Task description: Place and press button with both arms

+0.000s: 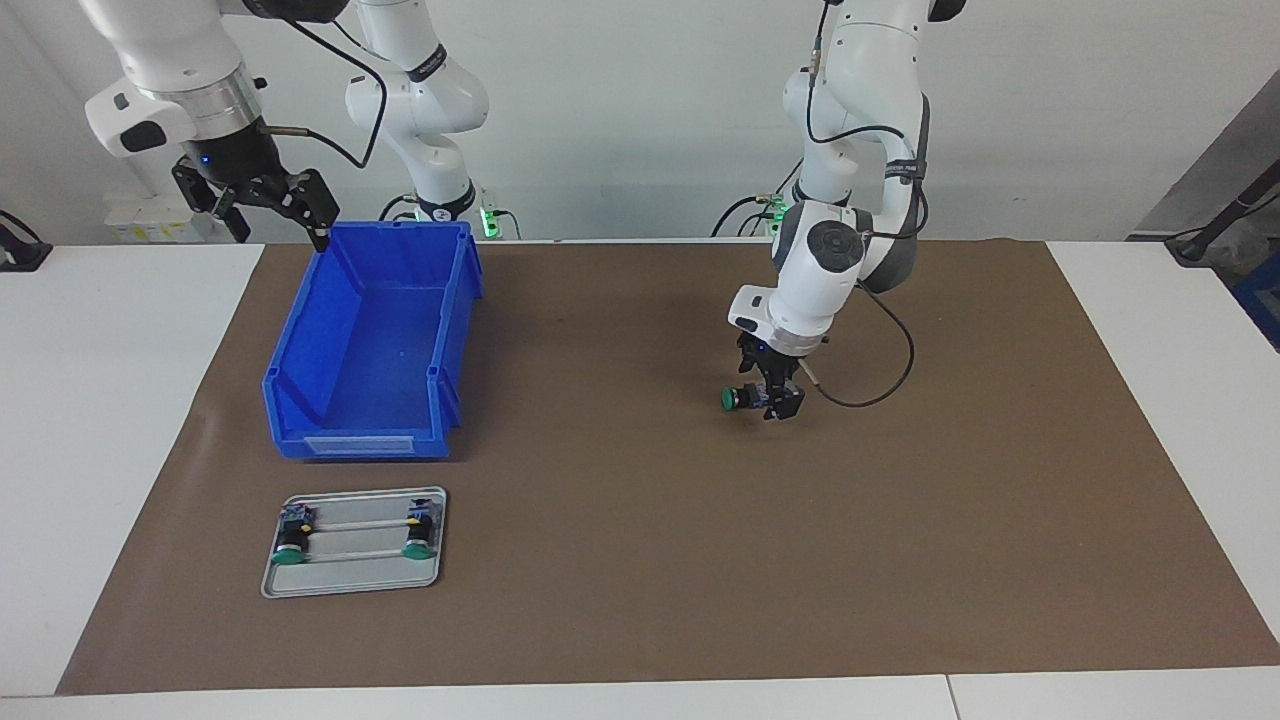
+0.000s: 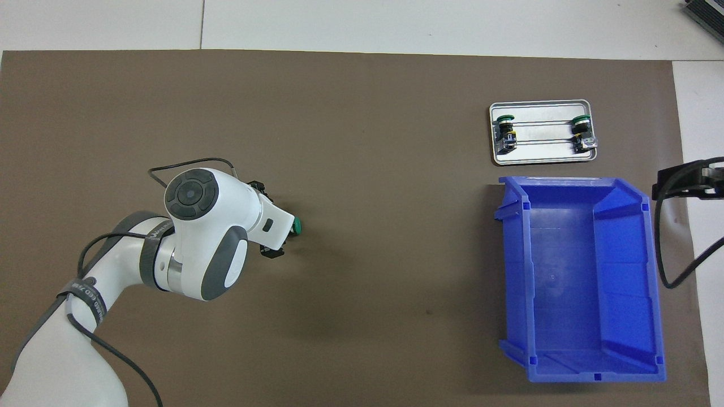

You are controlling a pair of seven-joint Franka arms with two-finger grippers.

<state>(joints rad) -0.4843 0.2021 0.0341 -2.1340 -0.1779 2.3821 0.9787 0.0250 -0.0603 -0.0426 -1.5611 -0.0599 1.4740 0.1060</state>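
Facing view: the left gripper (image 1: 772,398) hangs over the brown mat (image 1: 640,560), jaws open around the button (image 1: 740,398), green cap sideways. The right gripper (image 1: 262,200) waits with jaws wide above the blue bin (image 1: 375,340).

Overhead view: 2 more buttons (image 2: 505,133) lie on the metal tray (image 2: 543,155), farther than the bin

worktop (image 1: 120,420): white, overlaid by a brown mat (image 1: 640,520)
bin (image 1: 375,345): blue, on mat toward the right arm's end
tray (image 1: 355,542): metal, on mat, farther from the robots than bin
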